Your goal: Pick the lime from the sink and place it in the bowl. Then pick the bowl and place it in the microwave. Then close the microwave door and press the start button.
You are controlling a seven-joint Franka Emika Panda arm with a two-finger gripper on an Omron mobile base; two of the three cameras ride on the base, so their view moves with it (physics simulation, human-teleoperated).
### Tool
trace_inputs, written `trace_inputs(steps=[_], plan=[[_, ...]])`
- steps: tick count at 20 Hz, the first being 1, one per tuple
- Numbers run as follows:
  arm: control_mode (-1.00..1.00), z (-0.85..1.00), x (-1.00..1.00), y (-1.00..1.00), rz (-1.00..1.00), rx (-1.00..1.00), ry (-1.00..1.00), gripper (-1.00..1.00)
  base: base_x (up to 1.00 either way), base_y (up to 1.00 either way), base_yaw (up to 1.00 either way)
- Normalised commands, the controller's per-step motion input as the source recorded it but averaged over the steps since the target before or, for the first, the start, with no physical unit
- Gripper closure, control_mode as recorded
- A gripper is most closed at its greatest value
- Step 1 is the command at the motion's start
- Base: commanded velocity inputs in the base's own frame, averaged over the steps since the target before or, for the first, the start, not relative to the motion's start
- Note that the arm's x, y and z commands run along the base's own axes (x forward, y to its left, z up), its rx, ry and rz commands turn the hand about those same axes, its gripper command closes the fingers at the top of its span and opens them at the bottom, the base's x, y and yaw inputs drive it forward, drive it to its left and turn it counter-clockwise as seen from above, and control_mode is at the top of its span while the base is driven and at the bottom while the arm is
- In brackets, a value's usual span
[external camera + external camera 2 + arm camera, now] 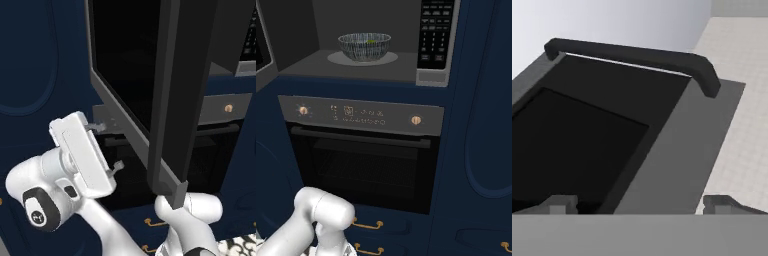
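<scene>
The bowl (364,47) stands on the round plate inside the microwave (432,75), and the lime (372,41) lies in it. The microwave door (125,60) is swung wide open. My gripper (108,147) is open beside the door's outer face, with its fingers (98,127) close to the grey frame and nothing between them. In the hand view, the gripper (642,205) looks along the door (677,145) toward its black bar handle (637,54). The keypad (433,35) sits right of the cavity. The sink is out of view.
Below the microwave is an oven (361,165) with brass knobs (416,120) and a bar handle. Navy cabinet fronts (481,125) flank both appliances, and drawers with brass pulls (367,225) sit underneath. My white arm (60,190) is folded low, left of the open door.
</scene>
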Motion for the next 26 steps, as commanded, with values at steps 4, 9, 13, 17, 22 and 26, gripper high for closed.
trace_inputs(steps=[4, 9, 13, 17, 22, 26], plan=[[-1.00, 0.39, -0.59, -0.59, 0.23, 0.21, -0.31, -1.00, 0.00, 0.00, 0.00], [-1.00, 0.38, -0.14, -0.72, 0.27, 0.15, -0.21, -1.00, 0.00, 0.00, 0.00], [-1.00, 0.15, 0.00, -0.78, 0.36, 0.11, -0.10, -1.00, 0.00, 0.00, 0.00], [-1.00, 0.00, 0.02, -0.75, 0.44, 0.11, -0.02, -1.00, 0.00, 0.00, 0.00], [-1.00, 0.00, 0.16, -0.72, 0.49, 0.13, 0.00, -1.00, 0.00, 0.00, 0.00], [-1.00, 0.00, 0.82, -0.41, 0.51, 0.10, 0.01, -1.00, 0.00, 0.00, 0.00]])
